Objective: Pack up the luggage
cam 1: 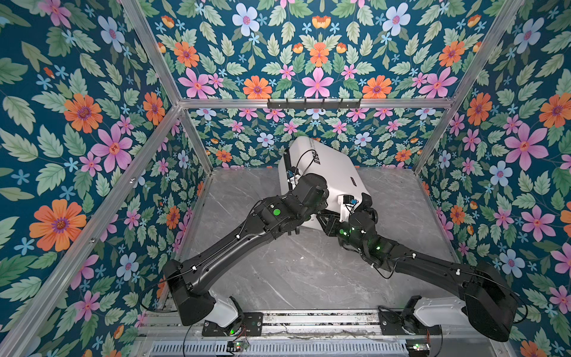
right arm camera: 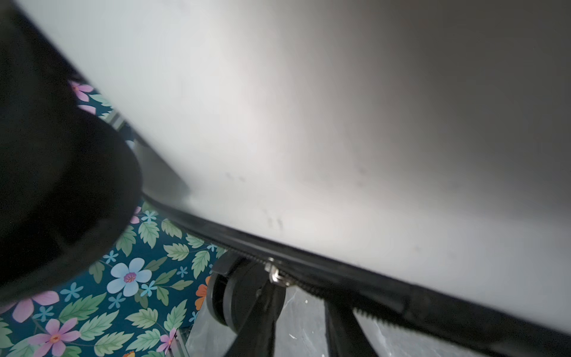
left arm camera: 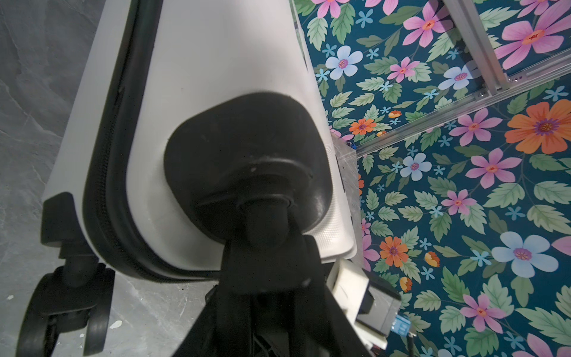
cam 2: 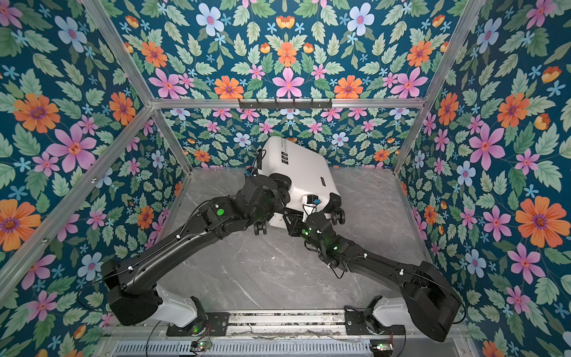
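Observation:
The luggage [cam 1: 327, 167] [cam 2: 304, 168] is a white hard-shell suitcase, zipped closed, tilted at the back middle of the marble table. In the left wrist view, my left gripper [left arm camera: 268, 244] is shut on the spinner wheel under a black corner housing [left arm camera: 244, 148] of the luggage [left arm camera: 216, 61]. My right gripper [right arm camera: 304, 296] is open at the near edge. Its fingertips [right arm camera: 262, 306] reach the black zipper band [right arm camera: 355, 275], beside the silver zipper pull [right arm camera: 276, 274]. In both top views the left arm's wrist hides its jaws.
A free spinner wheel [cam 2: 260, 228] hangs at the case's near left corner and another [cam 2: 338, 214] at the near right. Grey marble tabletop [cam 1: 293, 272] lies in front. Floral walls and aluminium posts close in three sides. A black hook rail [cam 1: 313, 103] runs along the back.

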You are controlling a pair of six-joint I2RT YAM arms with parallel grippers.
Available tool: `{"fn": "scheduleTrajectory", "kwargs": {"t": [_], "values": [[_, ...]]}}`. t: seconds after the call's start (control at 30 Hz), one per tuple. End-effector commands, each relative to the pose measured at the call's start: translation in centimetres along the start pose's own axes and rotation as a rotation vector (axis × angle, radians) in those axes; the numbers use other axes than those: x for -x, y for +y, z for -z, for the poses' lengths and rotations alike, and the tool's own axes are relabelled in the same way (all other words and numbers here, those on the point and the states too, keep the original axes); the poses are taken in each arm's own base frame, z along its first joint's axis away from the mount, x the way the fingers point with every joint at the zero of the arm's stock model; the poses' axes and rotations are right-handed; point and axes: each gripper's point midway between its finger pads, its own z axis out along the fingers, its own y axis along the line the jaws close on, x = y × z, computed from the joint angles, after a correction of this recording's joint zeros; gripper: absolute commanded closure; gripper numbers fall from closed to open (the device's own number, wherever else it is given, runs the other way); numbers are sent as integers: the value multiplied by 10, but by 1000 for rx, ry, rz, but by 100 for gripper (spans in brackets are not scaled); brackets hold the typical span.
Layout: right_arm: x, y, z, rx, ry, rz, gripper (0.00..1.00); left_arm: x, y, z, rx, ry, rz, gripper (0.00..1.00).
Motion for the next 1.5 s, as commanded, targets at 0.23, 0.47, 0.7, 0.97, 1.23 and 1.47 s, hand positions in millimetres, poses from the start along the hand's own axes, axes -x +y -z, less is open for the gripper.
{"fn": "scheduleTrajectory", "kwargs": {"t": [0.23,0.47,0.7,0.97,1.23,1.47], "values": [[13,12,-2,49,-46,-8,72,13,-42,14,-167,-44,30,100],[-4,-3,-4,15,-11,-35,56,12,-41,14,-162,-45,36,100],[-1,-3,5,2,-66,57,47,14,-41,14,-165,-60,85,100],[20,-4,41,-97,-122,137,31,31,-39,27,-234,-129,263,100],[31,8,91,-39,-141,137,19,46,-50,38,-280,-168,325,100],[30,21,104,19,-108,132,31,63,-68,50,-338,-200,362,100]]}}
